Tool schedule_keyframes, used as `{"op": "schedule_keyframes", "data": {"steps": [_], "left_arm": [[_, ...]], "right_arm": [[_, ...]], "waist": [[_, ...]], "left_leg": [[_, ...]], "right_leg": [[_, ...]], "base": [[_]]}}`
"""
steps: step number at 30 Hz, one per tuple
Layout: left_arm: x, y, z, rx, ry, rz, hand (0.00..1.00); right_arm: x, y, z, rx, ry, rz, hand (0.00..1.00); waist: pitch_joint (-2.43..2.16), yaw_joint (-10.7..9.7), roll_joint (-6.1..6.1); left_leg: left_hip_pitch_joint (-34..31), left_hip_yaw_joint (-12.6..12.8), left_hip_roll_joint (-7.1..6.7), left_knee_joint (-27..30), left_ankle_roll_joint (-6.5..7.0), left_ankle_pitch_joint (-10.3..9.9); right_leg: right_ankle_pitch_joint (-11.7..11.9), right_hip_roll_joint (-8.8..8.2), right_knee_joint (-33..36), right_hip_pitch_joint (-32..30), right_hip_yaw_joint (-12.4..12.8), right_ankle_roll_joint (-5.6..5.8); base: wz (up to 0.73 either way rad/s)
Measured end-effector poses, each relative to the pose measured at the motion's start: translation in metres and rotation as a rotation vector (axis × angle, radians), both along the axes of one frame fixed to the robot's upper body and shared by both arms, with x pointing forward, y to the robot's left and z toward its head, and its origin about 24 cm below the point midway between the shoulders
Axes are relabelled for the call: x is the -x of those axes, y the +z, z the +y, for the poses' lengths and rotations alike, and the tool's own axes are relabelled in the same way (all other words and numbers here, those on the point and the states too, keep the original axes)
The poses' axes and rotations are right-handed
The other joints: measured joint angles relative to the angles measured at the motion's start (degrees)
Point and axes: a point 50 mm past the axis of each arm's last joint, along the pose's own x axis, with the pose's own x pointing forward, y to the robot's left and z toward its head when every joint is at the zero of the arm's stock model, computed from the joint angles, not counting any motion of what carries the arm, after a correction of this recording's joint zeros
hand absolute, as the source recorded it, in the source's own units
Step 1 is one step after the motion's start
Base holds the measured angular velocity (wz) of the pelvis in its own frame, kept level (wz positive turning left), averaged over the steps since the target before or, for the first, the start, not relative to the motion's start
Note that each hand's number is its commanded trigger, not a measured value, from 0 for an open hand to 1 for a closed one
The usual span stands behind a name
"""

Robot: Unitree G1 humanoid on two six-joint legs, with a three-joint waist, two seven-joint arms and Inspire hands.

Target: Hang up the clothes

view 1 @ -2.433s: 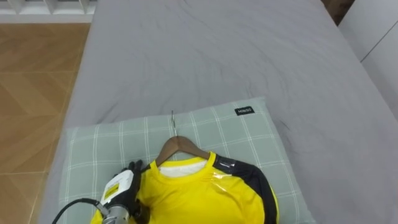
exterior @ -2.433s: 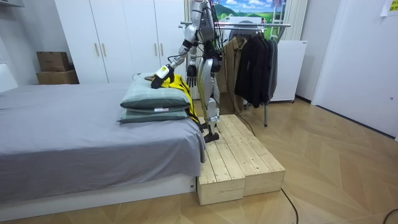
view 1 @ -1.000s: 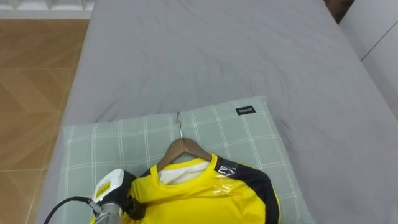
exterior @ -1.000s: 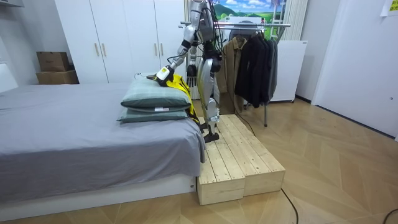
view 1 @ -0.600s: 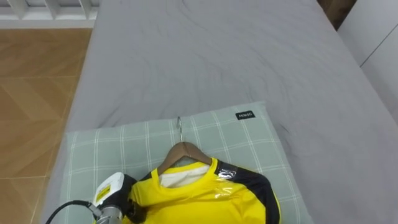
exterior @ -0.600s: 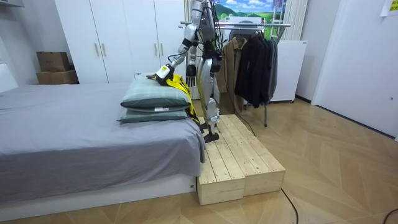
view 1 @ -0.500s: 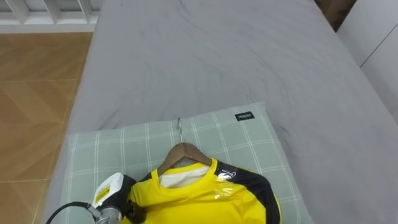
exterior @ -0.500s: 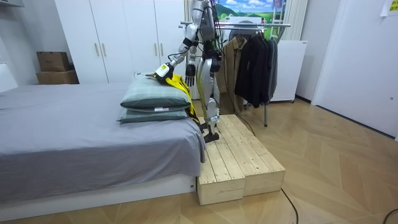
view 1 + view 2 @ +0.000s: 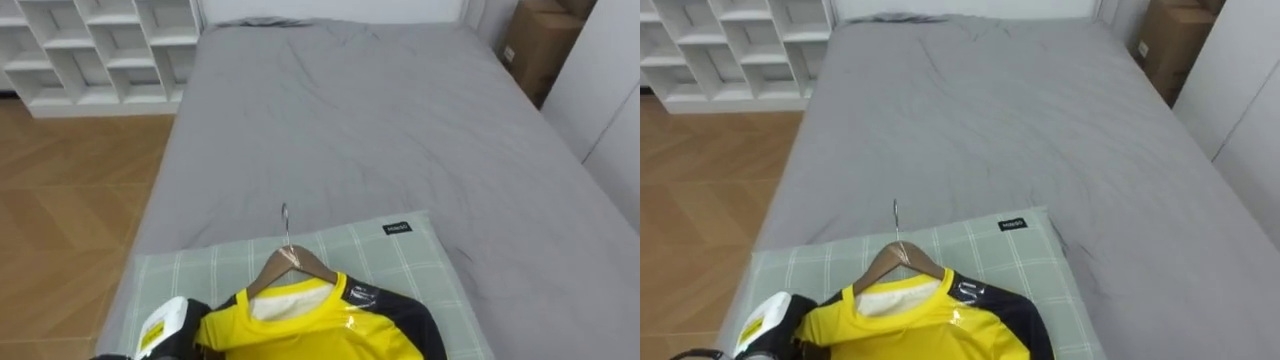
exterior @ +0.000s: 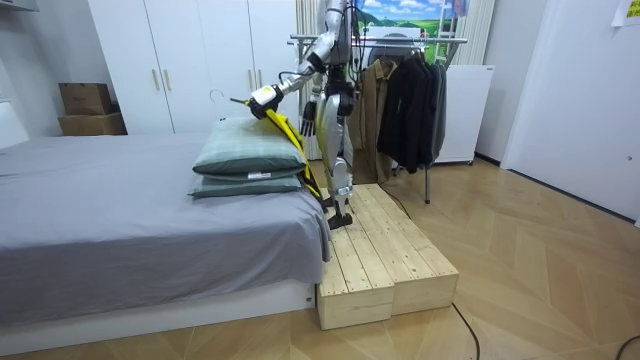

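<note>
Currently we note the robot standing upright on a wooden platform point(image 10: 385, 255) at the end of a bed point(image 9: 350, 120) with a grey sheet, facing the bed. Behind it stands a clothes rack point(image 10: 410, 95) hung with dark garments.

Left hand point(image 9: 165, 325): at the lower left of the eye views, against the left shoulder of the yellow shirt point(image 9: 300, 325). Its fingers are closed on the shirt.

Yellow shirt: dark sleeve on the right, collar on a wooden hanger point(image 9: 292, 262). The metal hook point(image 9: 285, 222) points away from the robot, over a green checked pillow point(image 9: 410, 260). In the room view the left arm reaches forward and down to about waist height, the hook stands above the stacked pillows, and the shirt drapes down past their near end.

Right hand point(image 10: 310, 112): a dark shape low in front of the body, too small for us to read.

Also seen: white shelves point(image 9: 90, 50) and a cardboard box point(image 9: 535, 50) beyond the bed.
</note>
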Motion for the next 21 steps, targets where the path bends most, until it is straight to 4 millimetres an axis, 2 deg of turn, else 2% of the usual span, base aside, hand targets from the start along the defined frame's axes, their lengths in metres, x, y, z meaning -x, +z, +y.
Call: {"op": "schedule_keyframes", "data": {"steps": [8, 17, 21], "left_arm": [[0.013, 0.003, 0.005, -0.023, 0.026, -0.08, 1.0], [0.013, 0.011, 0.01, -0.047, 0.039, -0.172, 1.0], [0.011, 0.016, 0.014, -0.056, 0.028, -0.194, 1.0]], "right_arm": [[0.016, -0.002, -0.011, 0.033, -0.089, 0.026, 0.0], [0.01, 0.002, -0.023, 0.102, -0.211, -0.02, 0.0], [0.006, 0.003, -0.026, 0.167, -0.179, -0.016, 0.0]], "waist": [[0.03, -0.2, 0.05], [-0.03, -0.1, -0.06], [-0.07, -0.2, -0.18]], "left_leg": [[3.2, -0.1, -0.22, -1.0, -0.02, 0.0], [4.0, -0.2, -0.33, -1.5, -0.17, -0.1], [4.4, -0.2, -0.35, -1.9, -0.19, -0.1]], "right_leg": [[0.0, -0.06, -0.9, 3.2, -0.1, 0.0], [0.0, -0.13, -1.8, 4.2, -0.2, -0.01], [0.0, -0.11, -1.6, 4.5, -0.2, -0.01]], "base": [[0.0], [0.0], [0.0]]}}
